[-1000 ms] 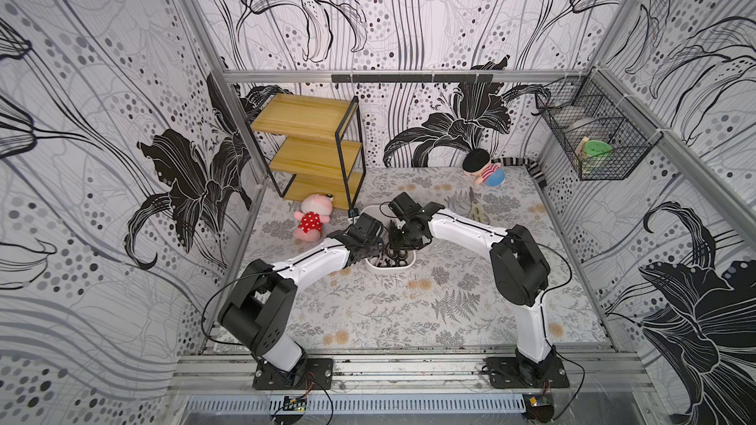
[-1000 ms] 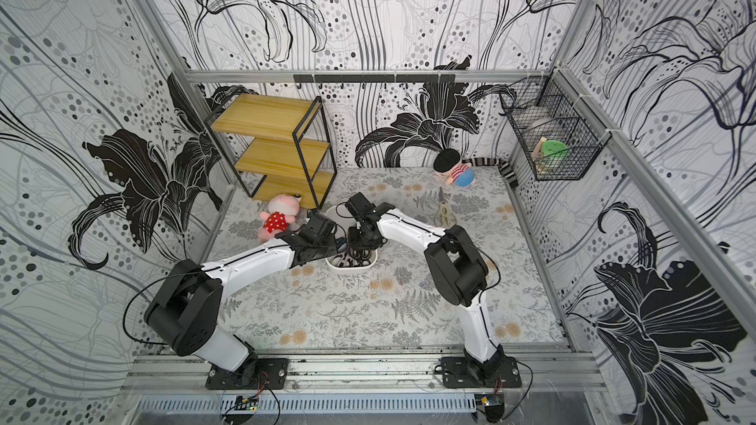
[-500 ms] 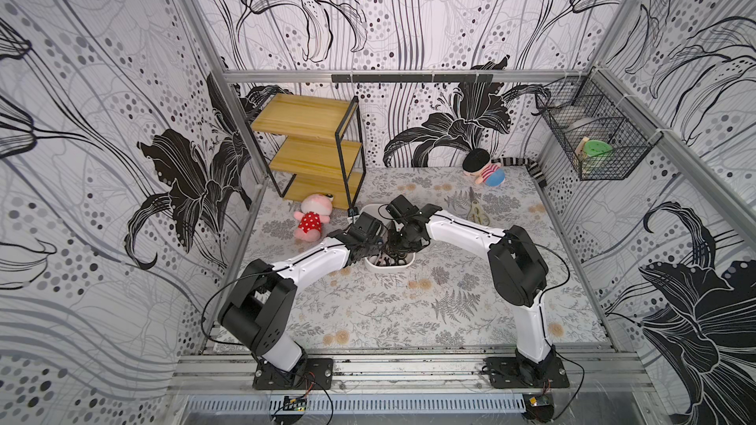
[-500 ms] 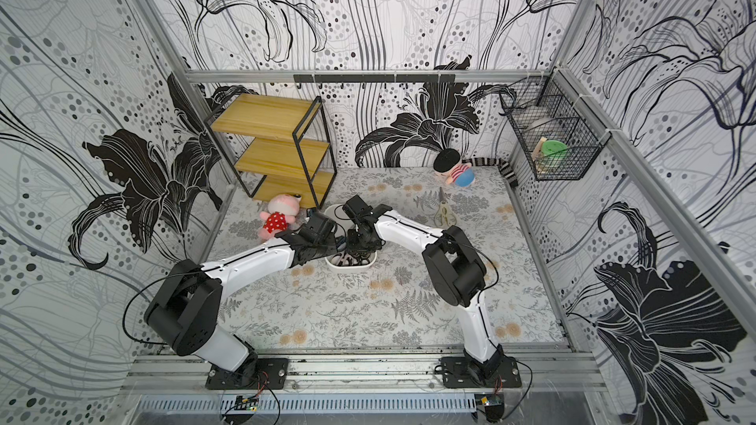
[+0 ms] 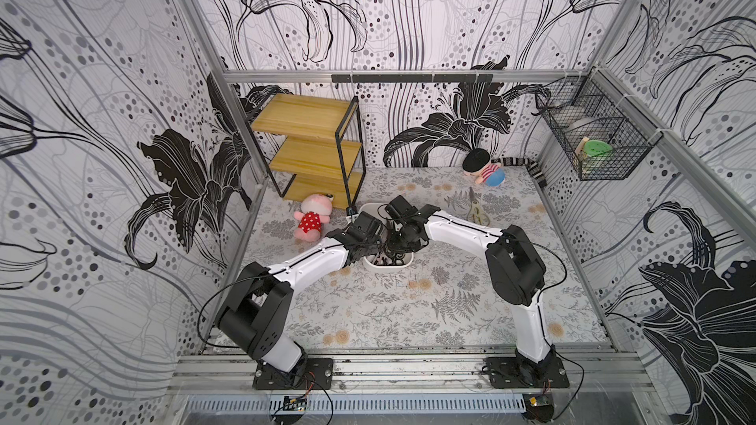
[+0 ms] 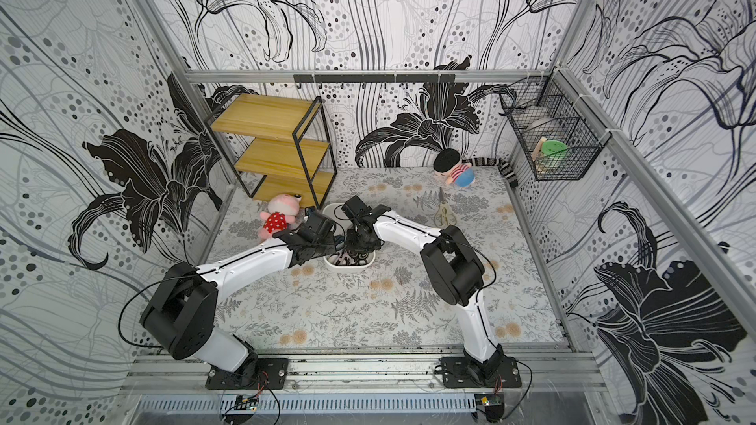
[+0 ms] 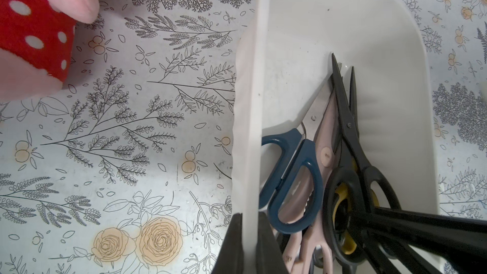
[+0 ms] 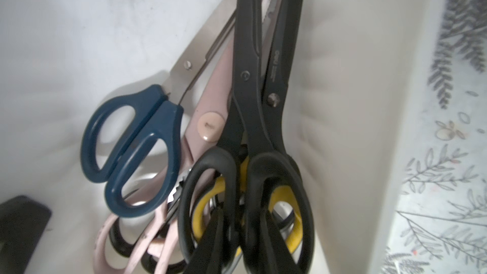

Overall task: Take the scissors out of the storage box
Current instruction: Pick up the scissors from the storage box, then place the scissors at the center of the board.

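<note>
The white storage box (image 5: pixel 388 266) (image 6: pixel 348 266) stands mid-table with both grippers in it. My left gripper (image 7: pixel 249 243) is shut on its side wall (image 7: pixel 250 127). Inside lie several scissors: a dark blue-handled pair (image 8: pixel 131 154), a pinkish pair (image 8: pixel 210 101), a yellow-and-black pair (image 8: pixel 287 199) and, on top, the black scissors (image 8: pixel 261 101). My right gripper (image 8: pixel 238 243) has a finger through each black handle loop and is shut on the bars between them. One cream-handled pair (image 5: pixel 474 209) lies on the table outside the box, to its right.
A pink plush in a red dotted dress (image 5: pixel 311 218) lies just left of the box. A wooden shelf (image 5: pixel 315 149) stands at the back left. A black-haired doll (image 5: pixel 484 167) lies by the back wall. A black wire basket (image 5: pixel 593 145) hangs on the right wall.
My right gripper has shifted a little leftward over the box and its fingers have drawn together on the black handles. The left arm has moved slightly left, drawing the box wall with it.
</note>
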Robot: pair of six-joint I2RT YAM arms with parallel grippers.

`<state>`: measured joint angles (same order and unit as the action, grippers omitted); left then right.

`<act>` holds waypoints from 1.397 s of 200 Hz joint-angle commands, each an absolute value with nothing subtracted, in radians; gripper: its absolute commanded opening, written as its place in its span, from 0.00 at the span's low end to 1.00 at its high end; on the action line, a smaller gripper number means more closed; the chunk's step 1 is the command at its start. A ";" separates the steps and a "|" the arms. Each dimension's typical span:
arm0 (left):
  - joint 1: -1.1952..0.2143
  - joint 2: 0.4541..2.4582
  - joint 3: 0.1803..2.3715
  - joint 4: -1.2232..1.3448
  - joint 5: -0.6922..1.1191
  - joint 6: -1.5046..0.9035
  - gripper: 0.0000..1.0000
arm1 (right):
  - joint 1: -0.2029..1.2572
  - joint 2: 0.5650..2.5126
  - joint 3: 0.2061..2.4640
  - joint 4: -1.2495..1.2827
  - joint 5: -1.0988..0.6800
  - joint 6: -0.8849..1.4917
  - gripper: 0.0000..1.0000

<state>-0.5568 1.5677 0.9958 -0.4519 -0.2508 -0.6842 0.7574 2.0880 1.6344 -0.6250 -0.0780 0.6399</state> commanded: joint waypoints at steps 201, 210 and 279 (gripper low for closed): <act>-0.518 1.516 0.972 -0.343 -0.285 -0.668 0.00 | 0.566 1.887 1.640 -0.740 0.025 0.460 0.00; -0.518 1.509 0.966 -0.336 -0.284 -0.664 0.00 | 0.529 1.887 1.622 -0.730 0.025 0.432 0.00; -0.518 1.478 0.926 -0.314 -0.275 -0.649 0.00 | 0.343 2.015 1.650 -0.694 0.032 0.311 0.00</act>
